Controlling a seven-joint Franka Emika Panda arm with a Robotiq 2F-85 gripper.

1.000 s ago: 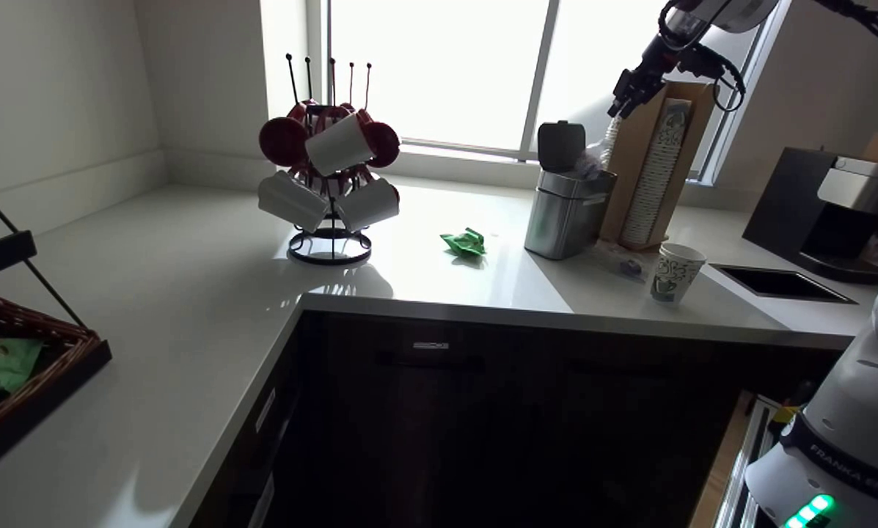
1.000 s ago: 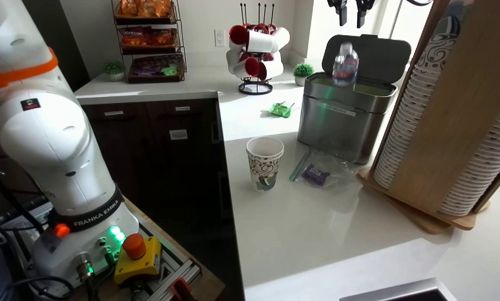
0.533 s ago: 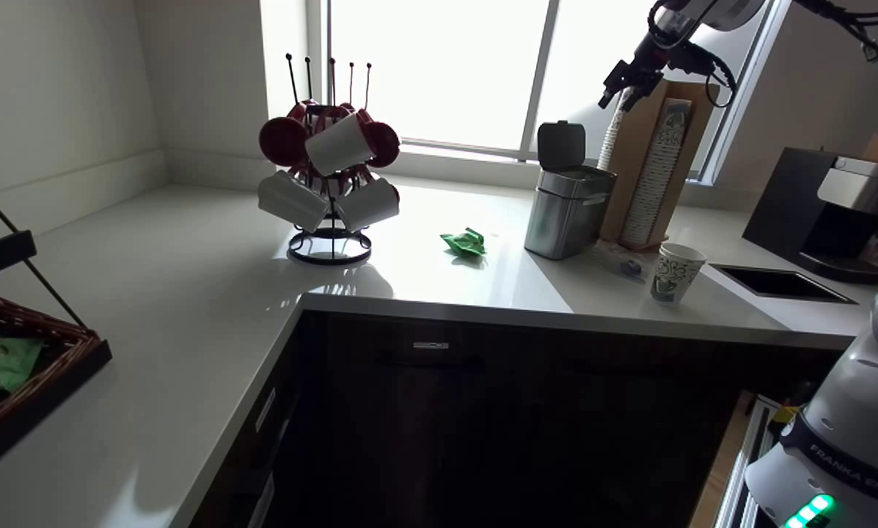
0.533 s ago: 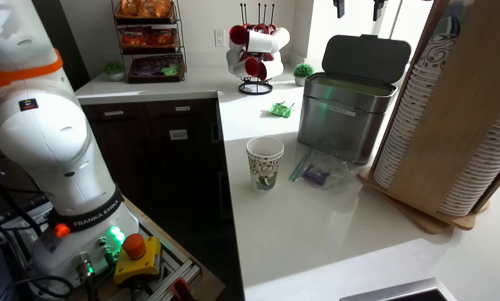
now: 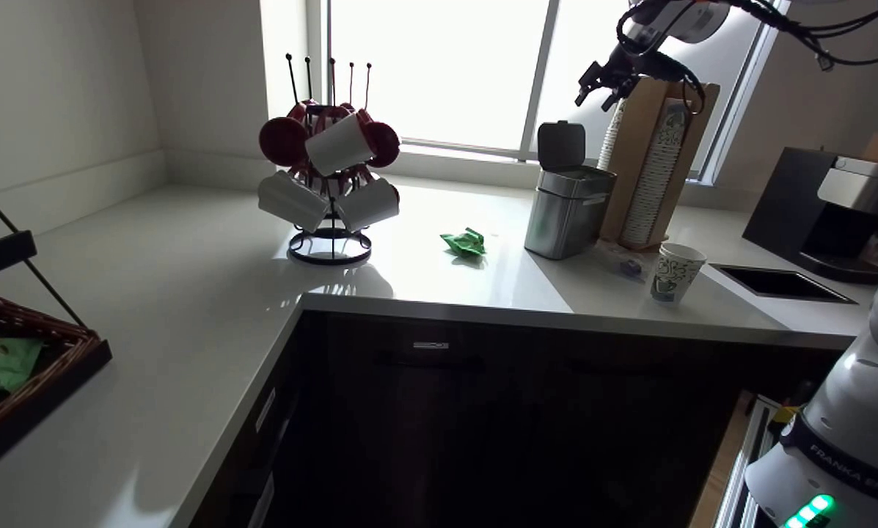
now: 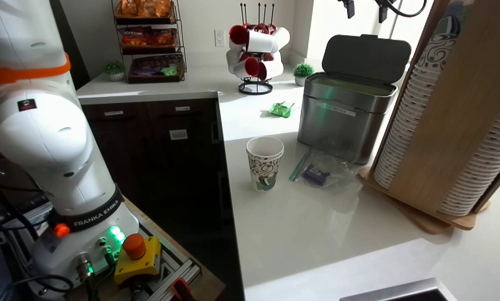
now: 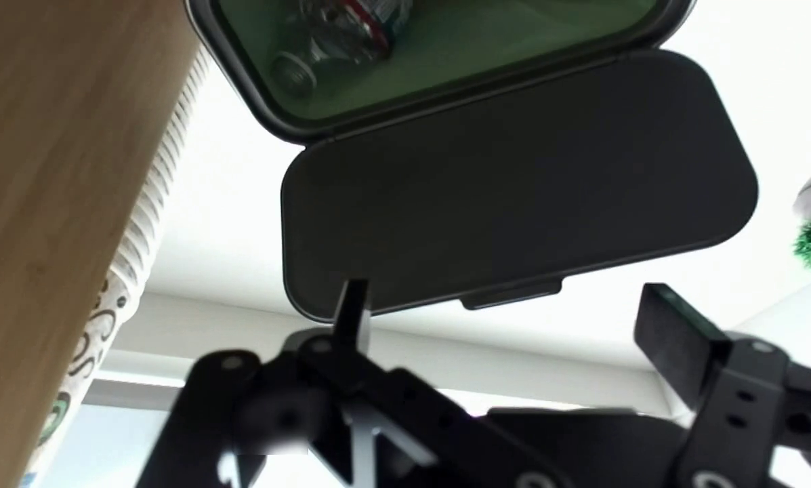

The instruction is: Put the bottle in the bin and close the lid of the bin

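Bottle [image 7: 351, 37] now lies inside the bin [image 6: 337, 127], toward the left in the wrist view; no longer in mid-air. Claw [image 7: 503, 301] is spread, holding nothing, higher than the lid [image 6: 366, 58], which stands raised at the bin's far side. Judgement: drop done, closing remains.

On the white counter [image 6: 300, 234] — bin [image 6: 337, 129], paper cup [image 6: 265, 167], green packet [image 6: 281, 109], clear bag [image 6: 338, 172], wooden cup-holder [image 6: 435, 142], mug rack [image 5: 332, 233]

The rounded white arm [image 6: 45, 125] wears 1 orange band [image 6: 28, 74] and 1 black FRANKA EMIKA ring [image 6: 93, 214]; its 2-fingered gripper [image 7: 504, 301] is black.
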